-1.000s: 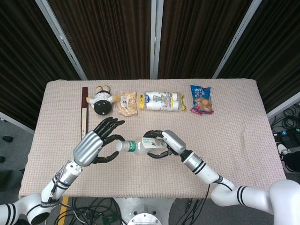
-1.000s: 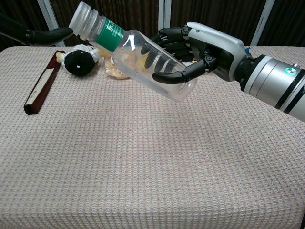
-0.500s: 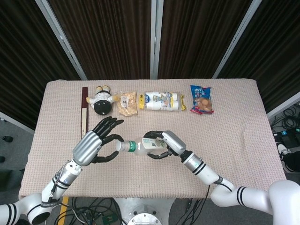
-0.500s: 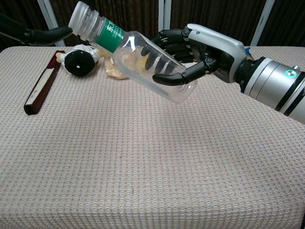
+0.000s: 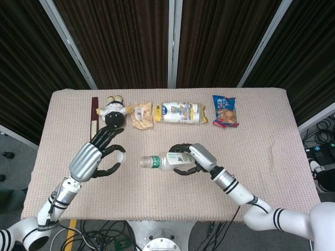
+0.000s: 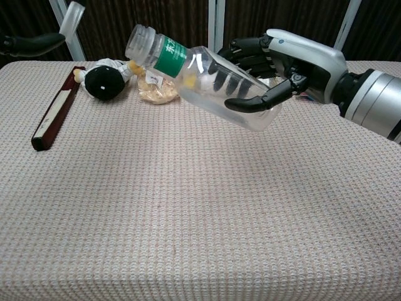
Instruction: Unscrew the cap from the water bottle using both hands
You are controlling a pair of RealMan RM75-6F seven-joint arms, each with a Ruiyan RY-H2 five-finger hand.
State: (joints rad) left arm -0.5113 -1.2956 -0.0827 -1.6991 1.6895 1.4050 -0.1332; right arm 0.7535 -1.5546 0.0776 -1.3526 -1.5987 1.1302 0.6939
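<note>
My right hand [image 5: 199, 158] grips the clear water bottle [image 5: 168, 161] around its body and holds it tilted above the table, neck pointing left. In the chest view the right hand [image 6: 294, 59] wraps the bottle [image 6: 207, 78], and the bottle's neck [image 6: 139, 41] is open with no cap on it. The white cap [image 5: 121, 155] sits pinched between the fingertips of my left hand [image 5: 93, 158], a short way left of the neck. The chest view shows the cap [image 6: 71, 16] at the top left, above one dark finger [image 6: 28, 43] of that hand.
Along the table's far side lie a brown stick [image 5: 94, 124], a black-and-white plush toy [image 5: 114, 112], a snack bag [image 5: 142, 115], a white-and-yellow packet [image 5: 182, 112] and a blue-and-red snack bag [image 5: 225, 111]. Beige cloth [image 5: 261, 157] covers the table.
My left hand has pulled away to the left with the cap, which has come off the neck. My right hand and the bottle have shifted a little to the right.
</note>
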